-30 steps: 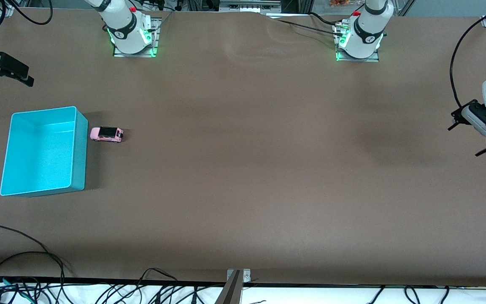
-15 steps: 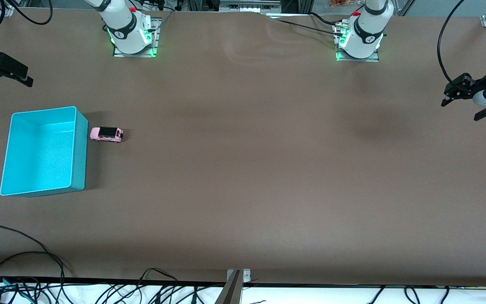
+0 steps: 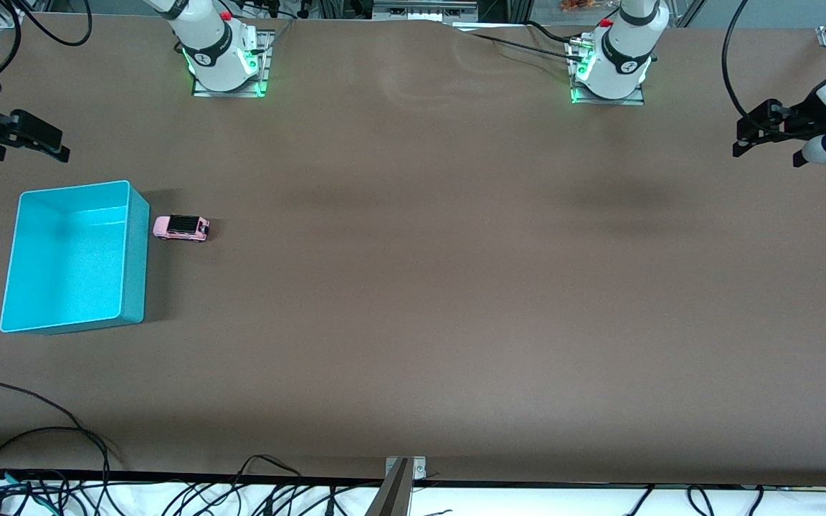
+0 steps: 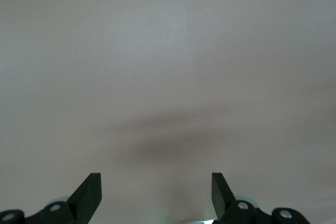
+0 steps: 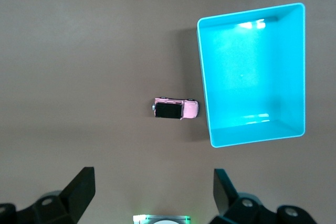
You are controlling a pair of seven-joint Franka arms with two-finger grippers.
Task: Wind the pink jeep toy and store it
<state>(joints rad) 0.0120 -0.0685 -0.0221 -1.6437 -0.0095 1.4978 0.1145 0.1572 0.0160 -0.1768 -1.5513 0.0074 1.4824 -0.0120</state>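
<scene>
The pink jeep toy (image 3: 181,228) — glossy light-pink body, flat black rear roof — stands on the matte brown table (image 3: 413,287) just beside the turquoise bin (image 3: 135,251), at the bin's wall toward the left arm's end. The bin is a smooth, open rectangular box. The right gripper (image 5: 153,192) hangs over the table, fingers spread and empty; its wrist view shows toy and bin from straight above. The left gripper (image 4: 156,195), also spread and empty — its wrist view shows only bare table.
</scene>
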